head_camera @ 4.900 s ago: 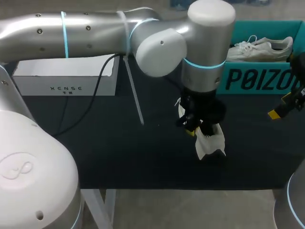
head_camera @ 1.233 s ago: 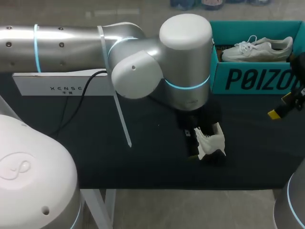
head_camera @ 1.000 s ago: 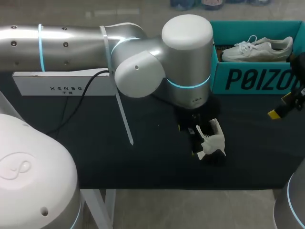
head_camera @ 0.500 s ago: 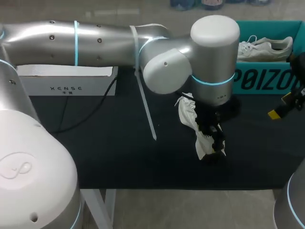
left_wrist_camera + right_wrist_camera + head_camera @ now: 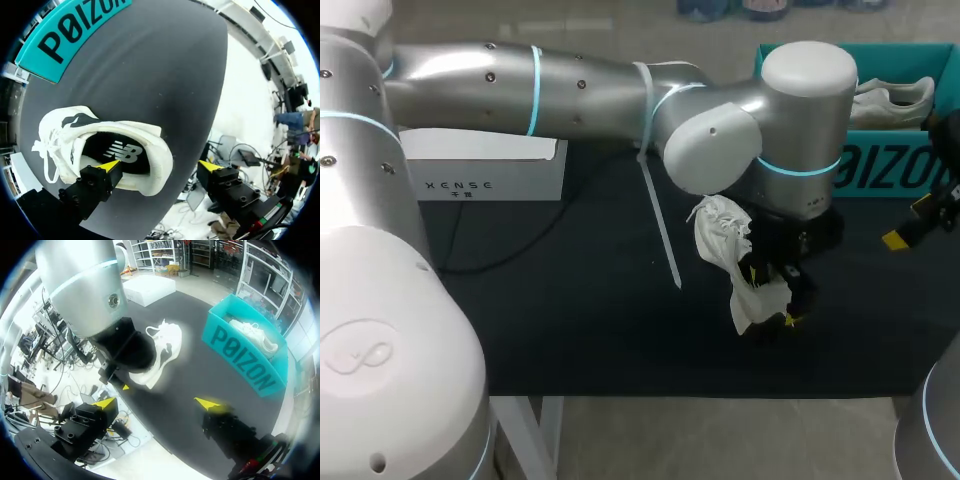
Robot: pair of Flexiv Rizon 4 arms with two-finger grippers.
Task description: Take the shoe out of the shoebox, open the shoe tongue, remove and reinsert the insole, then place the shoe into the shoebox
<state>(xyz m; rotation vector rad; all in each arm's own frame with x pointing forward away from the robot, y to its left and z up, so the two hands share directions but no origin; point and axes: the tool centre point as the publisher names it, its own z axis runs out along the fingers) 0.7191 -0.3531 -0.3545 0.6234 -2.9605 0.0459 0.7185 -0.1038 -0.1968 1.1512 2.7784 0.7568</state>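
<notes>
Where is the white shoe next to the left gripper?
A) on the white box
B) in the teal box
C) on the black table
C: the shoe lies on the black table, outside the teal box, at the left gripper.

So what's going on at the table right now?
The left arm is stretched across to the white shoe on the black table. Its fingers are open, straddling the heel: one tip inside the opening over the insole, the other outside. The right arm's fingers hang open off to the side. A second shoe sits in the teal shoebox.
</notes>
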